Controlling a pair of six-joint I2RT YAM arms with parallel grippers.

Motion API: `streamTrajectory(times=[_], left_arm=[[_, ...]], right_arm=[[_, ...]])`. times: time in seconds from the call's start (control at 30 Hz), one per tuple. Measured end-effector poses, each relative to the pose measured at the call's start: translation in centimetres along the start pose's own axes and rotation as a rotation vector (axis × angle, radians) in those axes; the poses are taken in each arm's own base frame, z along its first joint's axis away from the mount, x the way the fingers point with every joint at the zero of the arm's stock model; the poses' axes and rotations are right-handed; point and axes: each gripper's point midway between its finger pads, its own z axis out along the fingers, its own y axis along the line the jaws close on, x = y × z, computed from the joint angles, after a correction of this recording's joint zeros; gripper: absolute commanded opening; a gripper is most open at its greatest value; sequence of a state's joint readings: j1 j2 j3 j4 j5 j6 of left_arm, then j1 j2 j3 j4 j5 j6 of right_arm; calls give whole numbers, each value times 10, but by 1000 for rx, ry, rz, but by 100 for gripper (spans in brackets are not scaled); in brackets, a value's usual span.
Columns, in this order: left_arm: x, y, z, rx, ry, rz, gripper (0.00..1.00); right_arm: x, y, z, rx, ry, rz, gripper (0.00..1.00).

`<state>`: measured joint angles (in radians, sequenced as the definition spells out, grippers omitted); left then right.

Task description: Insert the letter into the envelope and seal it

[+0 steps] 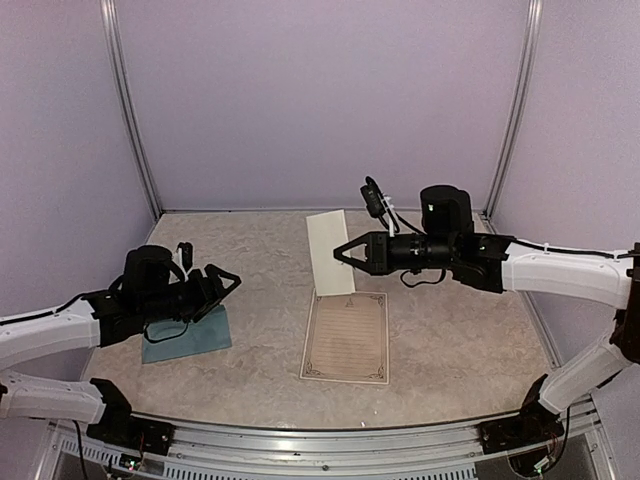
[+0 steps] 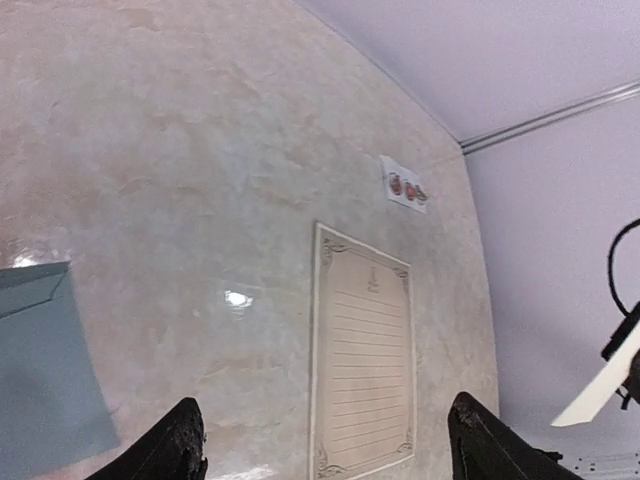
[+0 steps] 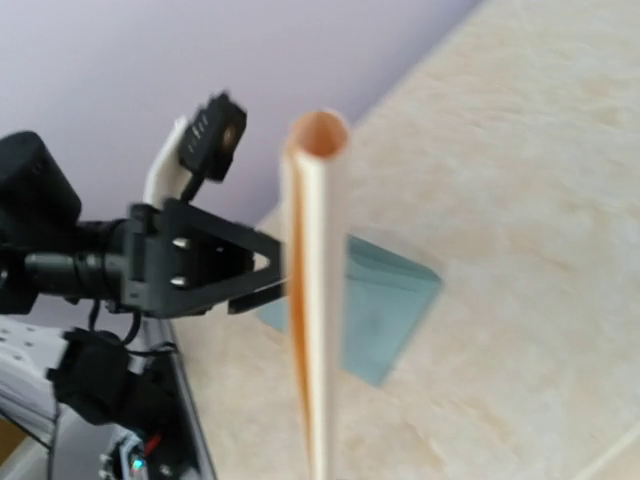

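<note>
A cream sheet with a dark ornate border and ruled lines lies flat mid-table, face up; the left wrist view shows this sheet (image 2: 362, 365) ahead. The teal envelope (image 1: 190, 338) lies at the left, partly under my left gripper (image 1: 212, 275), which hovers above it, open and empty (image 2: 330, 455). The envelope (image 2: 45, 370) sits to the lower left there. My right gripper (image 1: 338, 256) is raised over the table's far middle, shut on the letter, a folded pale paper sheet (image 1: 330, 250). That sheet (image 3: 312, 300) is edge-on and curled, tan inside, with the envelope (image 3: 385, 300) behind it.
A white strip of round stickers (image 2: 403, 186) lies near the back wall beyond the bordered sheet. Purple walls with metal corner posts (image 1: 515, 110) close in the table. A metal rail (image 1: 330, 440) runs along the front edge between the arm bases.
</note>
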<state>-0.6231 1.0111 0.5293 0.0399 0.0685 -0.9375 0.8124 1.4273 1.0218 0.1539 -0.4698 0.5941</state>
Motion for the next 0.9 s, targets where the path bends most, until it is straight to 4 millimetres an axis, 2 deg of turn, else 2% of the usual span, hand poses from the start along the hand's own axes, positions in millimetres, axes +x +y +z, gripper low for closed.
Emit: streamTrajectory(times=[0.07,0.13,0.2,0.43,0.53,0.67,0.8,0.9], left_arm=[[5,37,0,-111,3,-38,90],[7,65,0,-193,-4,-64,93],[5,85,2,-253,-13,-78,93],[7,135,17,-409,16,-21,95],[10,144,26,-423,38,33,95],[12,147,41,-405,65,122,95],[15,134,63,-329,99,218,95],[27,113,86,-246,151,319,95]], right_arm=[[4,-7,0,30,12,4,0],[7,-11,-1,47,22,3,0],[8,-14,-1,56,26,1,0],[10,-18,-2,67,36,-8,0],[14,-20,-2,71,43,-8,0],[17,-24,-3,81,54,0,0],[18,-24,-3,83,57,3,0],[20,-25,-3,86,62,9,0]])
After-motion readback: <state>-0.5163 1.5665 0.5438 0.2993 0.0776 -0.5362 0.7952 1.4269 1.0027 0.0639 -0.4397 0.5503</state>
